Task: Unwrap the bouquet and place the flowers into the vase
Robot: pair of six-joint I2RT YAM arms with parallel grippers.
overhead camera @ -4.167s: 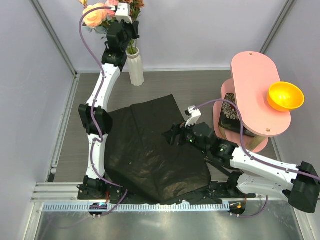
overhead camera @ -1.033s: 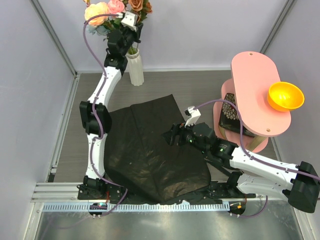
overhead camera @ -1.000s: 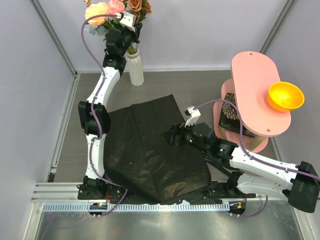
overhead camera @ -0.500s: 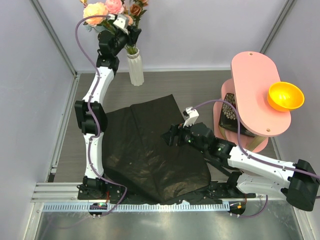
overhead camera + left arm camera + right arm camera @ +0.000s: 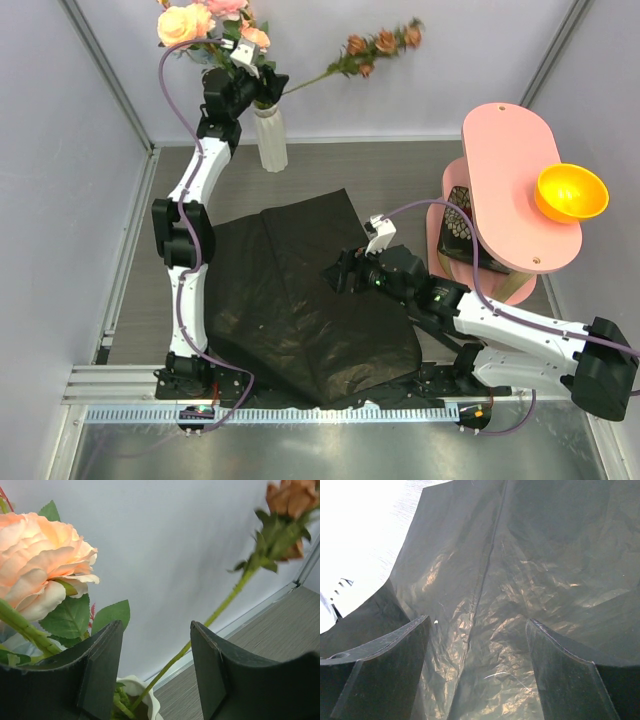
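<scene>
Top external view: the flowers stand in the vase at the upper left of the frame, with the left pincer beside its rim.
Peach and pink blooms cluster above the vase, while one rust-flowered stem leans far out toward the upper middle. In the left wrist view the left pincer's jaws stand apart. That green stem passes between them, apparently touching neither finger. The right pincer hangs wide and empty over the unfolded black wrapping paper spread on the table at frame centre. An orange bowl sits on a pink stand at the right.
</scene>
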